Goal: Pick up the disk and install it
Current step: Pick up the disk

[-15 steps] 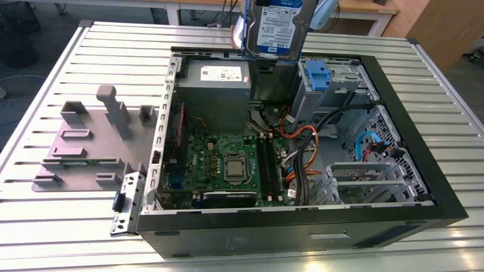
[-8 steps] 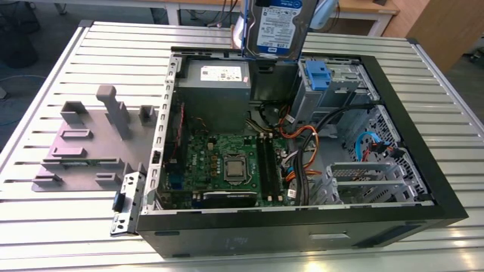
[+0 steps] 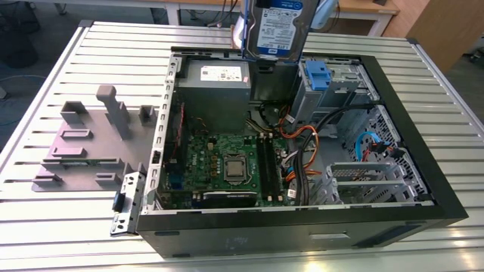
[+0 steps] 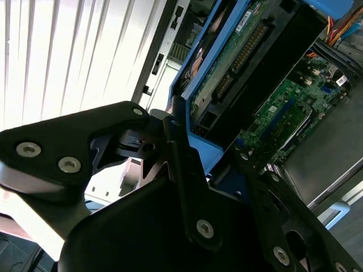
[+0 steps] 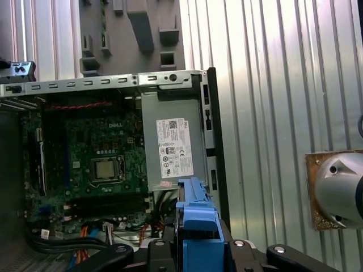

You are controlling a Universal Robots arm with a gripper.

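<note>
My hand (image 5: 197,253) is closest in both wrist views, its black links crowding the foreground. Its fingers are closed against the blue rails of the disk (image 3: 280,25). I judge the grip is on the rails so that nothing presses on the labelled face or on the green circuit board on the other side.

The disk hangs on edge in the air above the far rim of the computer case (image 3: 302,226). In the exterior view its blue-and-white label faces the camera. It looks clear of the case walls, touching only my hand.

Below it, inside the case's far end, the grey power-supply box (image 3: 215,85) sits towards the exterior view's left. The metal drive bay (image 3: 336,85) sits towards the right, with a blue caddy clip (image 3: 318,73) in it. The disk is lined up roughly between the two.

Further in, the motherboard (image 3: 226,164) covers the case floor, and orange and black cables (image 3: 302,141) run beside it.

The case lies on its side with its panel off, presumably so that I can reach in from above.

Outside the case, on the exterior view's left, a grey fixture plate (image 3: 83,147) with upright holders rests on the slatted counter (image 3: 45,238).
</note>
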